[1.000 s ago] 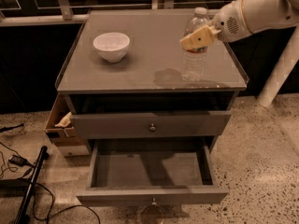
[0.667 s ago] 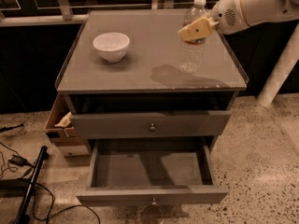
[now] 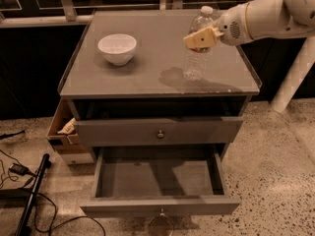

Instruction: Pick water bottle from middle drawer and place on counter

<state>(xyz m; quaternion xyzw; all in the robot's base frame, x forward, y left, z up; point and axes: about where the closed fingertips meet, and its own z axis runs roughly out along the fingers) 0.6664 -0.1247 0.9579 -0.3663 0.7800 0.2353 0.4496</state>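
The water bottle (image 3: 196, 58), clear with a white cap, stands upright at the right side of the grey counter (image 3: 147, 73); I cannot tell whether its base touches the top. My gripper (image 3: 201, 37), with pale yellow fingers on a white arm coming in from the right, is shut around the bottle's upper body. The middle drawer (image 3: 157, 178) is pulled out below, and its grey floor is bare.
A white bowl (image 3: 117, 48) sits on the counter's left side. A closed drawer with a knob (image 3: 160, 133) is above the open one. A brown cardboard box (image 3: 64, 132) stands left of the cabinet. Cables and a black pole (image 3: 29, 195) lie on the floor at the left. A white post (image 3: 295, 77) is at the right.
The gripper and the bottle rose and shifted slightly left together, then came down again towards the counter's right side.
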